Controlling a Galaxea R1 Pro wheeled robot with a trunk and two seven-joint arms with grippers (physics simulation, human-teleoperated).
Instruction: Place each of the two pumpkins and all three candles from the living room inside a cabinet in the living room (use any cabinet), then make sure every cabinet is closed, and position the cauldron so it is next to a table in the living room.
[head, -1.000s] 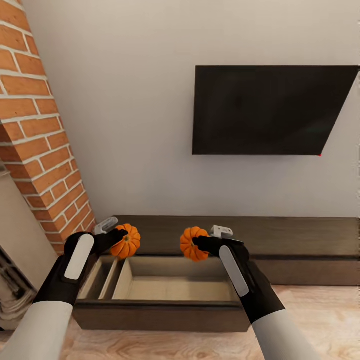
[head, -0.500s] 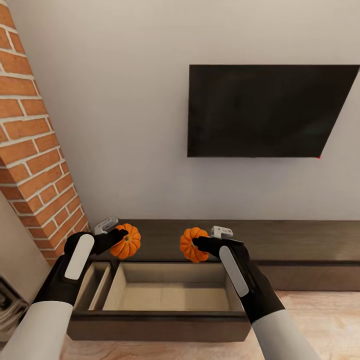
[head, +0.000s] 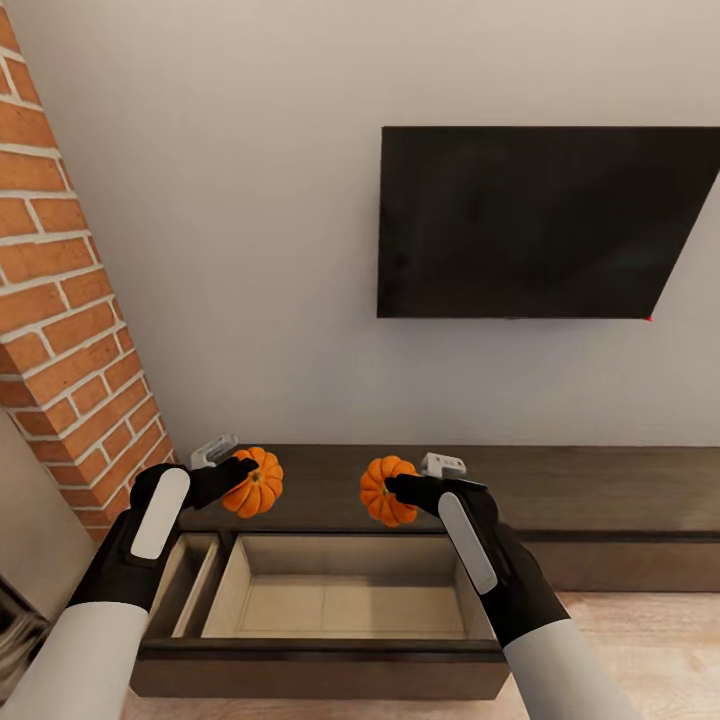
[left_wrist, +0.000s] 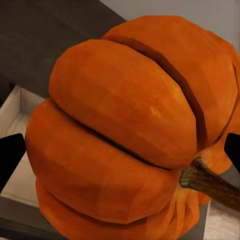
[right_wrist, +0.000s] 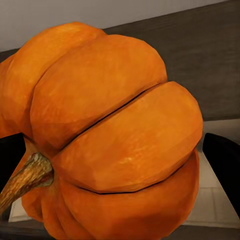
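Left gripper: jaws closed on one pumpkin, held in the air above the back left corner of the open drawer; in the left wrist view this left-hand pumpkin sits between the two black fingertips, stem pointing sideways. Right gripper: jaws closed on the second pumpkin, held in the air above the drawer's back edge, right of its middle; in the right wrist view the right-hand pumpkin likewise sits between dark fingertips. Cabinet: long, low, dark brown, set against the white wall; one wide drawer pulled out toward the robot, pale tan inside, with a narrow side compartment along its left end. Television: black, wall-mounted above the cabinet. Brick column: left of the cabinet. Floor: light wood.
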